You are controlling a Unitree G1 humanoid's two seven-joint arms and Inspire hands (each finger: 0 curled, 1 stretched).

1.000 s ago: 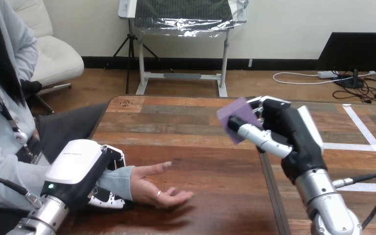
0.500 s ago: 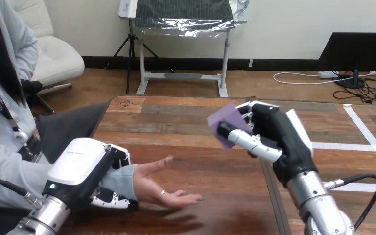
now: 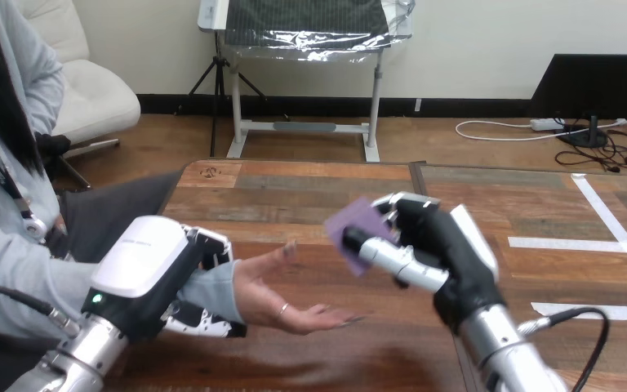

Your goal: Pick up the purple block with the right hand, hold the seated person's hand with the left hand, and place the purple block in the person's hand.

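Note that the left hand is clamped around the person's wrist, just behind the person's hand, which is open palm up over the table. The right hand pinches the purple block above and just right of the person's hand.

Right hand gripping purple block, left hand clasping person's wrist

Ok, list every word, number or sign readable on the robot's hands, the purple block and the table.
Nothing can be read.
Black left hand, white shell: one short line of grey print, too small to read.
Flat purple block in the black right hand: no print on its visible face.
Brown wooden table: none.
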